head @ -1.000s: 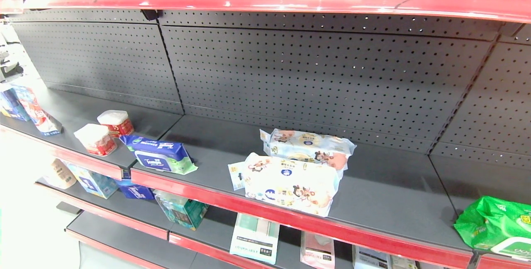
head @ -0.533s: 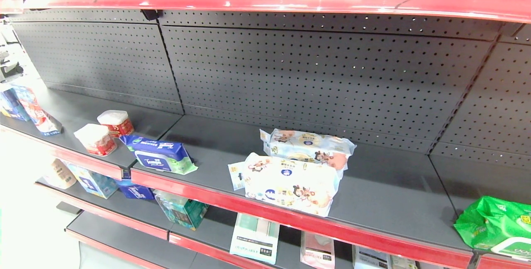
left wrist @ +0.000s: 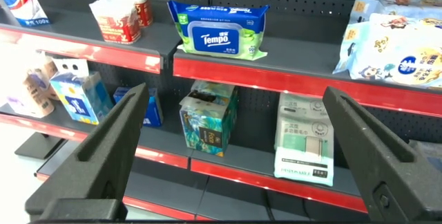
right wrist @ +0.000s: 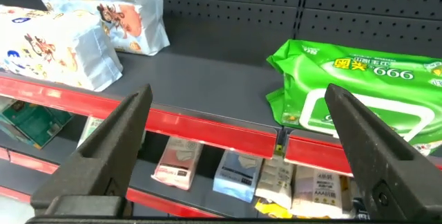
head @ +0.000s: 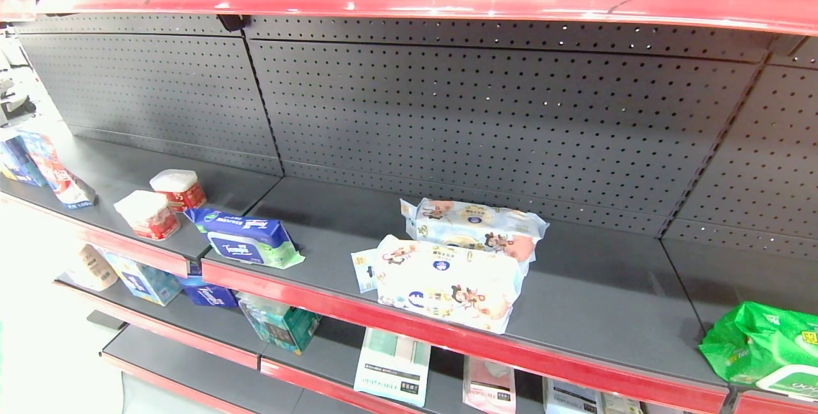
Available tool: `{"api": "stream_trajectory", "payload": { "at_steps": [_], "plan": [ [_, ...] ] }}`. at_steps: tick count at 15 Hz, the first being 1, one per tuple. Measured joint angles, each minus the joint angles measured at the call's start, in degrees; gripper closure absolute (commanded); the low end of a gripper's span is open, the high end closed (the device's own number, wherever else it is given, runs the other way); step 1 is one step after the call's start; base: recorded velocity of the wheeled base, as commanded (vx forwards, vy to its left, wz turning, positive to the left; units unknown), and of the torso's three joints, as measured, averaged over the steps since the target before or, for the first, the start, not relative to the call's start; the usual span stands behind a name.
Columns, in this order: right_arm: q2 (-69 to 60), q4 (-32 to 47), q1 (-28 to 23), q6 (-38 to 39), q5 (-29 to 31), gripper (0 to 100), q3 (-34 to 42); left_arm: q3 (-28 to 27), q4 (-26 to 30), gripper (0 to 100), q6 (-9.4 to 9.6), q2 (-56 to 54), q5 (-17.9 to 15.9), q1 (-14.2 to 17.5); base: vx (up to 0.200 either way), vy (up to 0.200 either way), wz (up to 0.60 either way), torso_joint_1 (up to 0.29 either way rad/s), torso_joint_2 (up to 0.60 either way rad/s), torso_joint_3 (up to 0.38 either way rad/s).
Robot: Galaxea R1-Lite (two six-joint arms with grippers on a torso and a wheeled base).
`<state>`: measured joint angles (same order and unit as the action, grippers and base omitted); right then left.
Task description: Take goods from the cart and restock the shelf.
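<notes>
**Head view:** middle shelf (head: pixel 594 312) w/ red front lip, dark pegboard (head: pixel 486 120) behind. Two cartoon-print soft packs lie near centre. The front pack (head: pixel 447 283) is at the lip and the rear pack (head: pixel 476 225) is just behind, touching it. Blue wipes pack (head: pixel 246 238) lies flat to their left, near the lip. Further left are two red tubs w/ white lids, front tub (head: pixel 148 214) and rear tub (head: pixel 179 189), close together. A tilted carton (head: pixel 61 174) is at the far left end. Green wipes pack (head: pixel 760 344) sits at the far right, by the lip. On the tier below are a teal box (head: pixel 281 324) and a white flat pack (head: pixel 393 366).

**Left wrist view:** left gripper (left wrist: pixel 236 91) is out in front of the shelving, fingers spread wide, nothing between them. It's level w/ the tier below, facing the teal box. The blue wipes pack sits on the shelf above it. A light-blue box (left wrist: pixel 76 94) stands off to one side.

**Right wrist view:** right gripper (right wrist: pixel 238 89) is also spread wide and empty, in front of the shelf lip. It faces the bare stretch between the cartoon packs and the green wipes pack, touching neither. Small packets (right wrist: pixel 235 175) line the tier below.
</notes>
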<state>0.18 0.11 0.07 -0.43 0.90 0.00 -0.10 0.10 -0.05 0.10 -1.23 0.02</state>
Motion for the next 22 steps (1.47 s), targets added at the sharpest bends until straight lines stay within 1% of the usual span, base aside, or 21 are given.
{"api": "stream_trajectory", "payload": {
  "at_steps": [4,14,20,21,22],
  "plan": [
    [-0.13,0.02,-0.02,-0.06,0.05,0,0.0,0.0,0.0,0,-0.02,0.0,0.0,0.02,0.0,0.0,0.0,0.0,0.0,0.0],
    [-0.16,0.07,0.0,0.0,0.07,0,0.0,0.0,0.0,0,0.12,0.0,0.0,0.02,0.0,0.0,-0.6,0.006,0.0,0.004],
    [-0.16,0.05,-0.02,-0.06,-0.01,0,0.0,0.0,0.01,0,0.69,0.0,-0.05,0.0,0.0,0.0,0.0,0.0,0.0,0.0],
    [-0.16,0.02,0.0,-0.01,-0.01,0,0.0,-0.06,0.01,0,1.41,0.0,-1.28,0.05,0.0,0.0,0.0,0.0,0.0,0.0],
    [-0.16,0.02,0.0,0.0,-0.01,0,0.0,-0.12,0.0,0,1.71,0.15,-1.61,0.07,0.0,0.0,0.0,0.0,0.0,0.0]
  ]
}}
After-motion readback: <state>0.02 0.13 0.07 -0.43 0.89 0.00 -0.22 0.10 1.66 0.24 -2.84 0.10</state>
